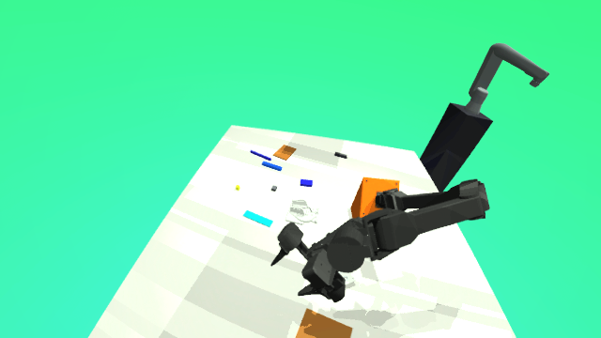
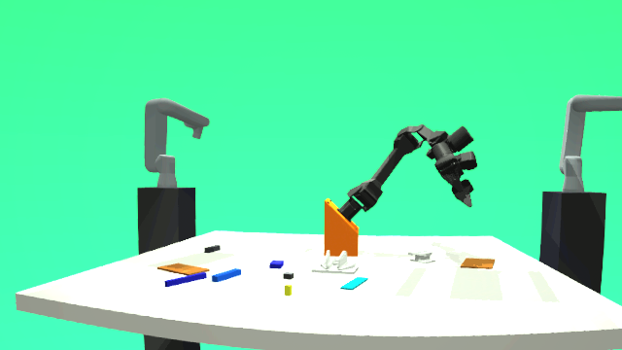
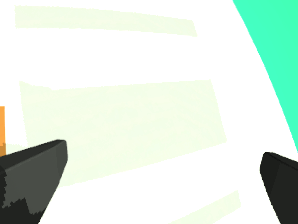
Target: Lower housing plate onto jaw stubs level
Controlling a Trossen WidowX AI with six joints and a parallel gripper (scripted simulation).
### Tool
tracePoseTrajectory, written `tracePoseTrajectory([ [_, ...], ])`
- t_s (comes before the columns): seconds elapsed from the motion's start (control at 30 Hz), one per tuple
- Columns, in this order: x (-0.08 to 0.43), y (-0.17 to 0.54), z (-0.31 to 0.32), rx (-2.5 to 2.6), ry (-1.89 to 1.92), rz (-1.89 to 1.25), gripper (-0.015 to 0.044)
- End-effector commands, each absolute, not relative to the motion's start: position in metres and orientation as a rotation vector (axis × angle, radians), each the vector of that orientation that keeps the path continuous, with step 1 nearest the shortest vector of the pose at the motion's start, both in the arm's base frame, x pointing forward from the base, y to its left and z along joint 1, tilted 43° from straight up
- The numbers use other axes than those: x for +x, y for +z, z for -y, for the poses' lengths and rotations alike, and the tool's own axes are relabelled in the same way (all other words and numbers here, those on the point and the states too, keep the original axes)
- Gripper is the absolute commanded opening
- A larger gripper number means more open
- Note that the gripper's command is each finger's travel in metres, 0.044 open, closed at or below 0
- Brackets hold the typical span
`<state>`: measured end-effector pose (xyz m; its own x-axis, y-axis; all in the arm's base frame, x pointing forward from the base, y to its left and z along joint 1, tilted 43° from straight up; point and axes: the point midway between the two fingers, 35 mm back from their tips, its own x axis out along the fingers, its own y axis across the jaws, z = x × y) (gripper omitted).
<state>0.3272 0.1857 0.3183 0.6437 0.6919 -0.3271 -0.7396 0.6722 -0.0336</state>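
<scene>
A white base [image 1: 295, 219] [image 2: 335, 270] lies on the table with two upright white jaws [image 2: 342, 262] on it. A smaller white piece [image 1: 348, 281] [image 2: 422, 258], which looks like the housing plate, lies apart from it, to the right in the exterior view; the arm partly covers it in the top view. My gripper [image 1: 285, 280] [image 2: 467, 201] [image 3: 166, 157] is wide open and empty. It hangs well above the table, pointing down at a slant. In the exterior view it is right of the smaller white piece. Neither white part shows in the wrist view.
Two flat orange squares [image 2: 183, 268] [image 2: 477, 263] lie on the table. A cyan strip [image 1: 257, 219] [image 2: 354, 283], several blue blocks, a yellow piece [image 2: 288, 290] and dark pieces lie around the base. My arm stands on an orange mount [image 2: 340, 240]. Grey arms stand on pedestals beyond the table.
</scene>
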Motion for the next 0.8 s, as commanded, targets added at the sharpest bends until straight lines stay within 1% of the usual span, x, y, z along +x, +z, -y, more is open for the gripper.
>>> tracePoseTrajectory([
  [0.0,0.306,0.292,-0.191,-0.137,0.873,-0.424,0.0440],
  [0.4,0.238,0.229,-0.194,-0.042,0.983,-0.787,0.0440],
  [0.77,0.167,0.187,-0.186,0.052,1.038,-1.132,0.0440],
])
